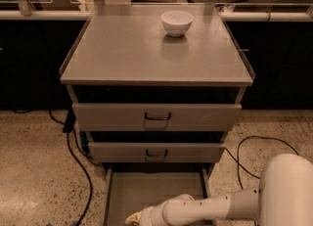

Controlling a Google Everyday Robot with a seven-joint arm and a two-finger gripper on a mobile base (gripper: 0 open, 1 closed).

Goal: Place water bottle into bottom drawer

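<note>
The bottom drawer [156,187] is pulled out below the cabinet, its flat grey floor and low left wall [107,195] showing. My white arm [205,209] reaches in from the lower right across the drawer's front part. The gripper [133,218] sits at the very bottom edge of the camera view, low over the drawer's front left, and is mostly cut off. The water bottle is out of view, hidden at the frame's lower edge.
A white bowl [177,22] stands at the back of the cabinet top [146,54]. The two upper drawers [157,116] [156,152] are shut. Black cables lie on the speckled floor at left [73,156] and right [254,142]. My white body [291,191] fills the lower right corner.
</note>
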